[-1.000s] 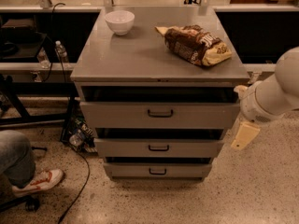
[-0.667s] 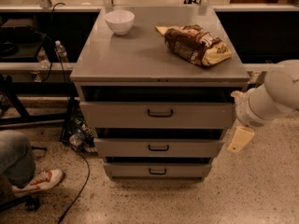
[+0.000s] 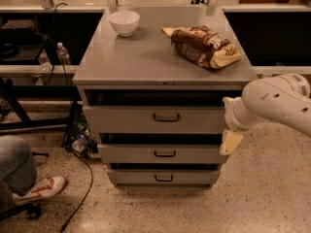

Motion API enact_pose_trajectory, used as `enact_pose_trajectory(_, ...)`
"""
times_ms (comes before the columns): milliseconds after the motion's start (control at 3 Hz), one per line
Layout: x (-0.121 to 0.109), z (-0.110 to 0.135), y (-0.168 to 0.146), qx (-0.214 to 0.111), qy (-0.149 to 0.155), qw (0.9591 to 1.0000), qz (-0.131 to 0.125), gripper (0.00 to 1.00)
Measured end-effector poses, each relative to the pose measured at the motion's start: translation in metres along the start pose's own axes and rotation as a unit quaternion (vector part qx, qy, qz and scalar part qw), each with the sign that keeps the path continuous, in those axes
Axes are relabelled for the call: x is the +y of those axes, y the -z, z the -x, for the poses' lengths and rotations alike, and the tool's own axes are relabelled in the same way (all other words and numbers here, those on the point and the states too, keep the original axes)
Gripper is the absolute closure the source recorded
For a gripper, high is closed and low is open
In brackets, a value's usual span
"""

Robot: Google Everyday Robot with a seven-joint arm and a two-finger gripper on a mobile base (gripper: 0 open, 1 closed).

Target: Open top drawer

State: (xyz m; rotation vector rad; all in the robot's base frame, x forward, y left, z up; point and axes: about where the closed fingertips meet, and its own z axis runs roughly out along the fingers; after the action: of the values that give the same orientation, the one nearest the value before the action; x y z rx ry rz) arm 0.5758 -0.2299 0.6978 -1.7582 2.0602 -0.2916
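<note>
The top drawer (image 3: 126, 119) is a wide grey metal front, the tallest of three, with a small black loop handle (image 3: 166, 117) at its centre. It sits a little below the cabinet top with a dark gap above it. My gripper (image 3: 230, 142) hangs at the end of the white arm (image 3: 274, 101), at the drawer front's right end, well to the right of the handle. Both cream-coloured fingers show.
Two shorter drawers (image 3: 164, 154) (image 3: 164, 177) lie below. On the cabinet top (image 3: 141, 57) stand a white bowl (image 3: 124, 22) and a brown bag (image 3: 201, 45). A person's leg and white and red shoe (image 3: 36, 189) are at the lower left, beside cables and a bottle (image 3: 62, 53).
The arm and gripper have moved left, closer to the right end of the drawers. The drawers have not moved.
</note>
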Motion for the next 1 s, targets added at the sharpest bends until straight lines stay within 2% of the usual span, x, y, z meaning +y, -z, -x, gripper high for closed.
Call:
enact_pose_trajectory(667, -0.002, 0.0, -0.009, -0.006, 0.008, 0.9999, 0.004, 0.0)
enact_pose_trajectory(1000, -0.01, 0.003, -0.032, -0.004, 0.024, 0.9997, 0.008, 0.0)
